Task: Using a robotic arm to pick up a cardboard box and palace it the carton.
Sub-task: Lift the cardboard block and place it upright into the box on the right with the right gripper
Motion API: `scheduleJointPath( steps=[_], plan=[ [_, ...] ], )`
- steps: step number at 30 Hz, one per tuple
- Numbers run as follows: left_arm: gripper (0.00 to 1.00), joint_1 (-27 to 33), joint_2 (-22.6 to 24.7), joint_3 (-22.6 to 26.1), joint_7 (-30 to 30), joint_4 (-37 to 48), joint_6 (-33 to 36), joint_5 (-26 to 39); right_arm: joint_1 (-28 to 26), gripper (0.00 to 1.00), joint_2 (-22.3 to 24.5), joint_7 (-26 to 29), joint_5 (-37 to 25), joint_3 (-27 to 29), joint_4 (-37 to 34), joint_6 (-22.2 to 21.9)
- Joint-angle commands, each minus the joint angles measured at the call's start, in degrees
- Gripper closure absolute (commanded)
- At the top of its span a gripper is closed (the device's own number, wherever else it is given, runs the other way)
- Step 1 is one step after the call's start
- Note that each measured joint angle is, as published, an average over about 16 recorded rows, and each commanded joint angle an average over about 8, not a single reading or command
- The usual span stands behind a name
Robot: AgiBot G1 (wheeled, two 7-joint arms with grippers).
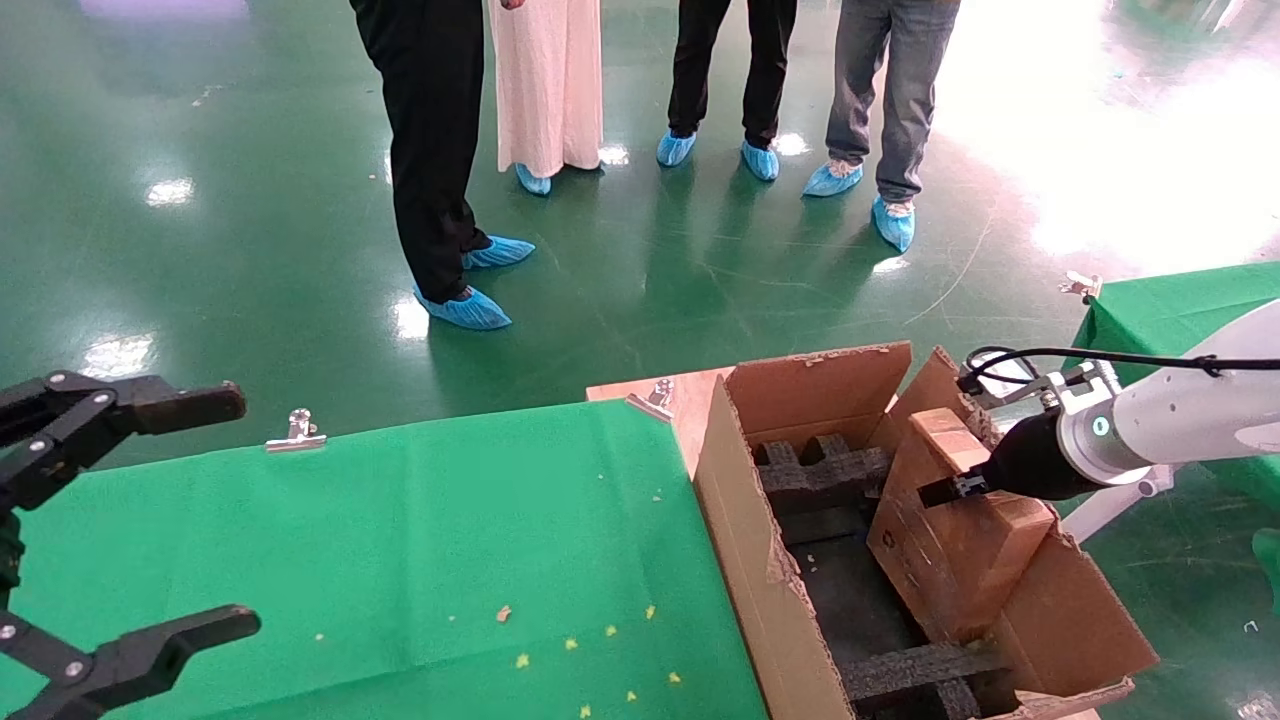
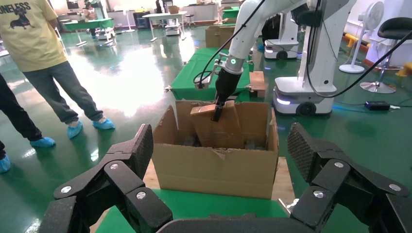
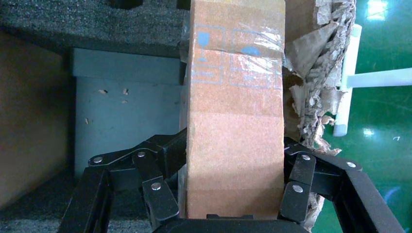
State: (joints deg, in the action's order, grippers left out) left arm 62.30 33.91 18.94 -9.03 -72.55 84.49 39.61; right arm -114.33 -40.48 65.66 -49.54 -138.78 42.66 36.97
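Cardboard box (image 3: 234, 121): matt brown card, glossy clear tape. Carton (image 1: 760, 560): rough corrugated card, ragged edges. Floor (image 1: 250, 200): glossy green. Tablecloth (image 1: 400, 560): matt fabric.

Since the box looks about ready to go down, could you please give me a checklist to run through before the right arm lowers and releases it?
1. Grip: right gripper shut on the cardboard box, fingers on both faces. Ok.
2. Position: box mostly inside the open carton, near its right side. Ok.
3. Flap clearance: box sits close against the torn right flap; touching or apart, cannot tell.
4. Landing spot: black foam blocks lie inside; whether the box fits between them, cannot tell.
5. Left gripper: open, over the green table, away from the carton. Ok.
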Motion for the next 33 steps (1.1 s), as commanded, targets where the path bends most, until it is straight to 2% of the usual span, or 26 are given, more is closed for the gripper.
scheduleJointPath(
  steps=[1,15,23,33],
  plan=[
    [0.00,0.0,0.0,0.0,0.0,0.0,0.0,0.0,0.4,1.00,-0.2,-0.6,0.2,0.2,-0.3,0.3],
    [0.00,0.0,0.0,0.0,0.0,0.0,0.0,0.0,0.1,1.00,-0.5,-1.8,0.7,0.8,-2.3,1.2],
    [0.00,0.0,0.0,0.0,0.0,0.0,0.0,0.0,2.5,1.00,-0.4,-2.0,1.1,0.8,-1.7,0.6],
    [0.00,0.0,0.0,0.0,0.0,0.0,0.0,0.0,6.1,1.00,-1.8,-3.0,2.5,1.5,-4.2,0.6]
  ],
)
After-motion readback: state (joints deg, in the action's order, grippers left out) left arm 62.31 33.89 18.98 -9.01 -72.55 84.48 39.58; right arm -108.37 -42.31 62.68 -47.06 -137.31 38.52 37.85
